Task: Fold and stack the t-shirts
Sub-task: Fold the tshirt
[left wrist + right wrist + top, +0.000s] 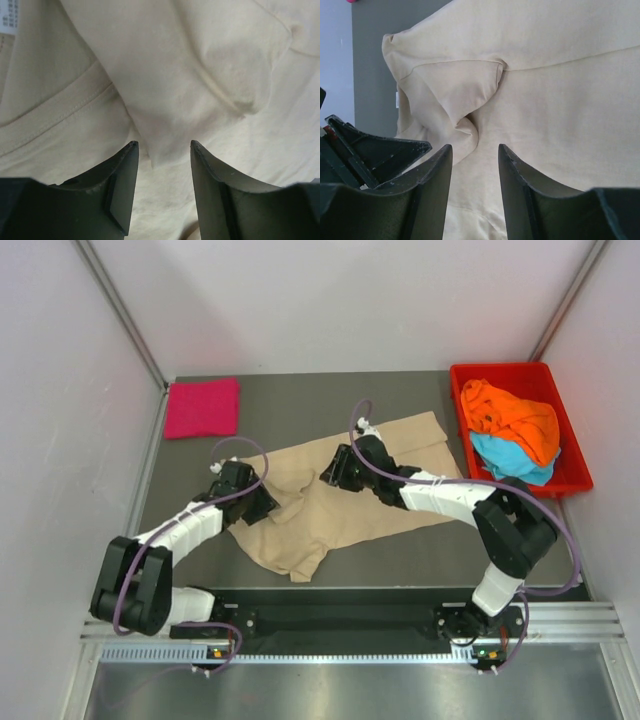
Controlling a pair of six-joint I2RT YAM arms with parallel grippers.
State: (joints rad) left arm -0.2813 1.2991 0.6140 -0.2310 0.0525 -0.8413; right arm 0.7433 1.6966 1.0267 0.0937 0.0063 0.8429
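Open fingers on both grippers over the beige t-shirt (340, 515)
Left gripper (164, 145) and right gripper (475, 147) are spread, pinching nothing, above the rumpled shirt mid-table; the folded magenta-pink t-shirt (203, 408) lies far left, and the orange t-shirt (515, 420) and light blue t-shirt (510, 458) sit in the red tray (572, 455).

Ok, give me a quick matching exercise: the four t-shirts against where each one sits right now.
Things:
1 beige t-shirt
2 pink t-shirt
3 orange t-shirt
4 light blue t-shirt

Places:
A folded, far left corner of table
B in red tray, on top
C spread out mid-table
D in red tray, under another shirt

Pairs: 1-C; 2-A; 3-B; 4-D
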